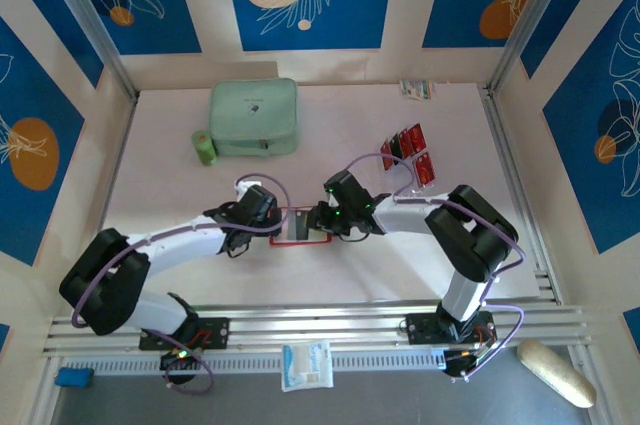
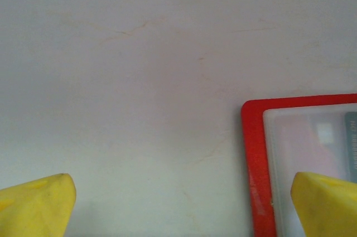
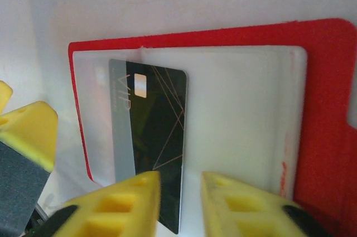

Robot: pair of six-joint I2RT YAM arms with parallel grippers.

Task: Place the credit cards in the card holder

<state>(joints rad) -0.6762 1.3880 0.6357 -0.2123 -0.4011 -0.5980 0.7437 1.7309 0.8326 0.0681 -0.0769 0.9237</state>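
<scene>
Right gripper [image 3: 181, 206]: jaws a narrow slit apart, clamped on nothing; yellow tips low over the near edge of the open wallet [image 3: 329, 109], at 6 o'clock in the wrist view.
Left gripper [image 2: 181, 209]: jaws spread wide, gripping nothing; bare table [image 1: 400, 270] between the tips, with the tip at 5 o'clock in its wrist view over the wallet's corner.
Wallet: red, lying open and flat mid-table between the two grippers; in the top view, left gripper at its 9 o'clock, right gripper at its 3 o'clock.
Sleeve [image 3: 234, 114]: clear plastic, covering most of the wallet's inner face inside the red border.
Card [image 3: 150, 136]: dark with thin gold lines and a pale chip, lying flat on the wallet; its strip at 9 o'clock looks grey under the plastic, the rest lies dark on the sleeve; near end passes beneath the right gripper's left fingertip [image 3: 125, 206]; touching or apart, cannot tell.
Cards [image 1: 414, 137]: red and black, upright in a clear stand [image 1: 418, 155] at 2 o'clock from the wallet, well apart from it.
Case [image 1: 253, 117]: mint-green, at 11 o'clock from the wallet, near the table's far edge.
Roll [image 1: 204, 147]: small, green, just beside the case at its 8 o'clock.
</scene>
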